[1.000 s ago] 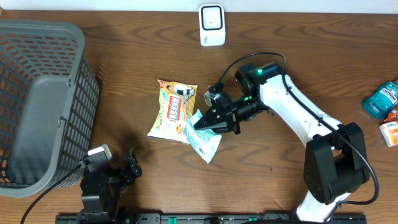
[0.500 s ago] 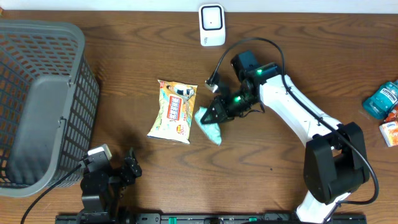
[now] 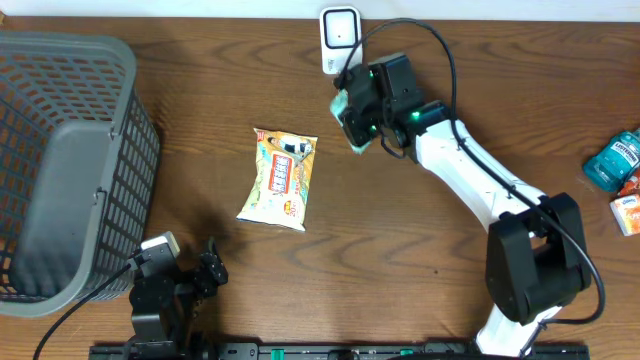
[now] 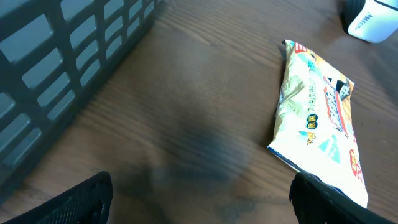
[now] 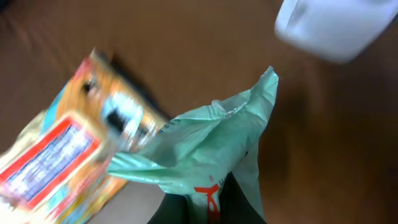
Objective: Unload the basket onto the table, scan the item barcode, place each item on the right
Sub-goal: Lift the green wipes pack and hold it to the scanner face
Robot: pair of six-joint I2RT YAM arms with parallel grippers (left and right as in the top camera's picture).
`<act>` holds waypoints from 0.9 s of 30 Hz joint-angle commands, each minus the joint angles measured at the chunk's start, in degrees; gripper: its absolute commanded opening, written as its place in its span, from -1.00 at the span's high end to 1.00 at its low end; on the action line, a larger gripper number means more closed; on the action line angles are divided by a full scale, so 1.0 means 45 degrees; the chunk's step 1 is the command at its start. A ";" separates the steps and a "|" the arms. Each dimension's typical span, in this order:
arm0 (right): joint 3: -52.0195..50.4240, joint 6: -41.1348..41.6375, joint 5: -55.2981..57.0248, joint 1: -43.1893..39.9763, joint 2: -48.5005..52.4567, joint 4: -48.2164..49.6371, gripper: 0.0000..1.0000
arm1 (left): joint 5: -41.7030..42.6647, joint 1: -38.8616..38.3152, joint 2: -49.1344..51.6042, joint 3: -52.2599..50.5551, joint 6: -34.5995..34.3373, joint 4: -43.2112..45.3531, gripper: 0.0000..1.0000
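The green packet is lifted in the air, in the upper middle of the overhead view, just beside the white scanner, and it does not touch the worktop. The right gripper is clenched on the lower edge of the packet, so the rest of the film stands free in front of the wrist camera, with some red print near the fingers. I judge it is held this way to turn a printed face toward the scanner window. Whether the barcode really faces the scanner I cannot tell, because the packet is crumpled and blurred. A yellow snack bag lies flat on the worktop at centre left, well apart from the scanner. The grey basket stands at the left edge, probably to receive scanned items. The left gripper hangs at the lower left, spread wide and empty, out of the way of the right arm.
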 commanded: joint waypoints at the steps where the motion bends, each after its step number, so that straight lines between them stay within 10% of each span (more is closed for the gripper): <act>1: 0.0019 -0.0840 0.0733 0.0053 0.0461 0.1239 0.98 | -0.0112 -0.0005 -0.0068 -0.0044 -0.0063 0.0000 -0.82; 13: 0.0622 -0.1651 0.2351 0.0078 0.1846 0.6771 0.98 | -0.0112 -0.0005 -0.0068 -0.0044 -0.0063 0.0005 -0.82; 27: 0.6887 -0.2254 0.3599 0.0073 0.6266 0.5727 0.98 | -0.0112 -0.0005 -0.0068 -0.0044 -0.0063 0.0005 -0.82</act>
